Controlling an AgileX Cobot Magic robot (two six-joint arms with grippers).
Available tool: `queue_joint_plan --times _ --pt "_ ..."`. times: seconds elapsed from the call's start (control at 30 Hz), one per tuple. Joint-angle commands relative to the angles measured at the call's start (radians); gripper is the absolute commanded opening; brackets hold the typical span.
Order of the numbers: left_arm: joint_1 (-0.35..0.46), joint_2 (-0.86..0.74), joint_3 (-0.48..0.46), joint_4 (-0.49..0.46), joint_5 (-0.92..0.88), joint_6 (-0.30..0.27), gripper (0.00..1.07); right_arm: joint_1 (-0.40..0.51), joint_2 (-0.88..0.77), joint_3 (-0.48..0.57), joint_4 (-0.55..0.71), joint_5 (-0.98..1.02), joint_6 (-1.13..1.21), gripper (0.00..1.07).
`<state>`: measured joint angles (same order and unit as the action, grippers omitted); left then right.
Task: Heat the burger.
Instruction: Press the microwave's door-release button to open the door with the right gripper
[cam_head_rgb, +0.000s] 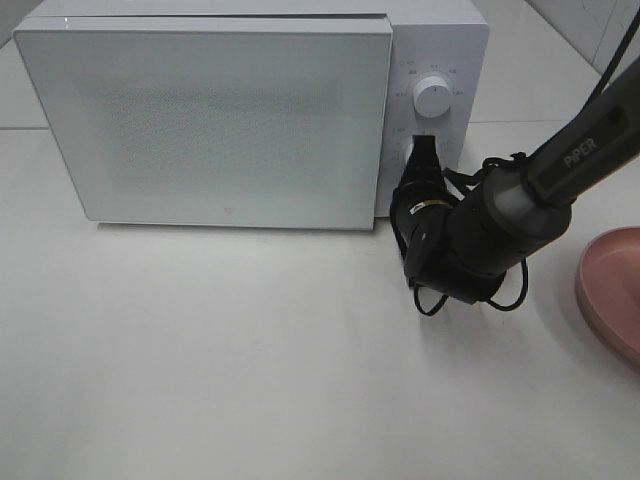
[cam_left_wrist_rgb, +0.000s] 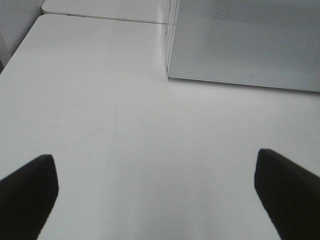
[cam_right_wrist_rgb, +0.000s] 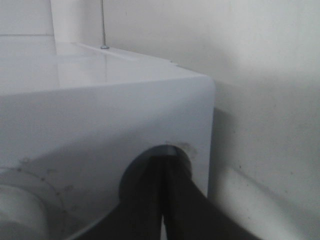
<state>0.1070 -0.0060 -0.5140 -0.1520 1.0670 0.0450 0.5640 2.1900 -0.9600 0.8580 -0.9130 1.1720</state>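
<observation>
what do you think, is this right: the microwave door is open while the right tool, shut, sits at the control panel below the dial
Yes: the microwave door is slightly open, its right edge standing out from the front, as the exterior high view shows. The rest holds: the right tool, shut, sits at the control panel below the dial.

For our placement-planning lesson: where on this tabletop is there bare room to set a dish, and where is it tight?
Free: the table from the microwave to the near edge, where the open left end effector hangs over bare surface. Crowded: the right side, where the shut right end effector meets the control panel, pink plate beside its arm.
</observation>
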Motion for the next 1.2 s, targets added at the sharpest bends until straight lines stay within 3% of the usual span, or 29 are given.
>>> queue_joint_plan --times 0.03,0.47,1.2 --pt "0.004 -0.016 -0.001 -0.005 0.000 -0.003 1.00 -0.037 -0.002 -0.085 -0.087 -0.189 -0.010 0.00" --pt "0.004 -0.016 -0.001 -0.005 0.000 -0.003 1.00 -0.037 -0.002 -0.067 -0.084 -0.183 -0.013 0.00" --pt "0.004 -0.016 -0.001 -0.005 0.000 -0.003 1.00 -0.022 -0.128 0.155 -0.132 0.086 -0.023 0.00"
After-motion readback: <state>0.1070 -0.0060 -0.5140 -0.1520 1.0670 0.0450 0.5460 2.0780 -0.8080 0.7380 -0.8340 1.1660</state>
